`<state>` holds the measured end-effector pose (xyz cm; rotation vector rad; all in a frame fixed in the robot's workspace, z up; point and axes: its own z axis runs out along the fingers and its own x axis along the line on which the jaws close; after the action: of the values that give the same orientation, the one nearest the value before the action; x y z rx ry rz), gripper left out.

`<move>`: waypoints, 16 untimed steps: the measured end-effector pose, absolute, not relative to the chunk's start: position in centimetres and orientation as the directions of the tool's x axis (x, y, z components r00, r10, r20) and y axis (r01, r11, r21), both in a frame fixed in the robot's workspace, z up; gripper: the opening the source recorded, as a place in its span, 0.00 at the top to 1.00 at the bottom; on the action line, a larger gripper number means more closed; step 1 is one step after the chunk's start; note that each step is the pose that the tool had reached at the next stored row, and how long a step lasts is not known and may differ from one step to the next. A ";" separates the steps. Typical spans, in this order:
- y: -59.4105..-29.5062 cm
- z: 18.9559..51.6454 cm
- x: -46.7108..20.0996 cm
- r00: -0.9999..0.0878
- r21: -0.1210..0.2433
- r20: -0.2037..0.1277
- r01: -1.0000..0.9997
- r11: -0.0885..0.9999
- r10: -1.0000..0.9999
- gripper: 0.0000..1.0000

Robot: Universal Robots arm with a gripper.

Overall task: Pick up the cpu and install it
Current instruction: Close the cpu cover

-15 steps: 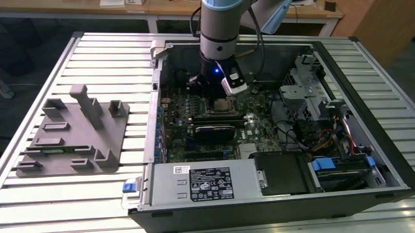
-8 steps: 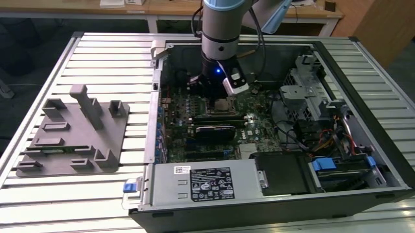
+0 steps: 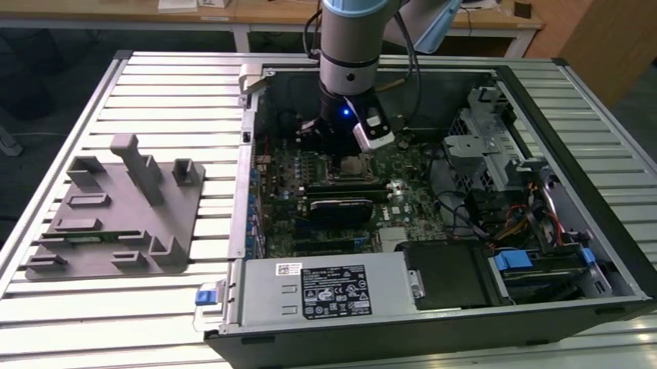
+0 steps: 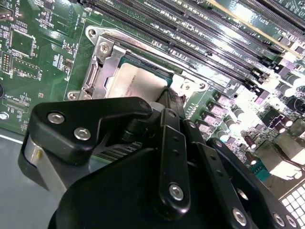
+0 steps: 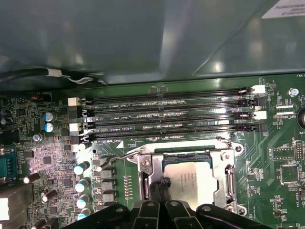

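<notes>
The cpu is a silvery-grey square chip lying flat inside the metal socket frame on the green motherboard; it also shows in the second wrist view. My gripper is low over the socket, its black tip at the chip's edge, and its black body covers part of the chip. In the exterior view the arm reaches straight down into the open computer case, with the gripper just above the board.
Empty memory slots run beside the socket, with capacitors nearby. The case wall, a drive cage and cables surround the board. A power supply sits at the front. A grey holder block lies on the exterior view's left.
</notes>
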<state>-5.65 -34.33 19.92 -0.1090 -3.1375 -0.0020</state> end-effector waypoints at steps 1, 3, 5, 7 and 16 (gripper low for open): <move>-34.3 20.0 -5.6 -0.998 0.001 0.002 0.069 0.998 0.069 0.89; -34.3 20.1 -5.6 -0.998 0.002 0.002 0.069 0.998 0.069 0.89; -34.3 20.3 -5.6 -0.998 0.001 0.002 0.069 0.998 0.069 0.89; -34.3 20.5 -5.6 -0.998 0.001 0.002 0.069 0.998 0.069 0.89; -34.3 22.2 -5.6 -0.998 0.001 0.001 0.069 0.998 0.069 0.89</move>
<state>-5.65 -34.34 22.24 -0.1090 -3.1383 -0.0022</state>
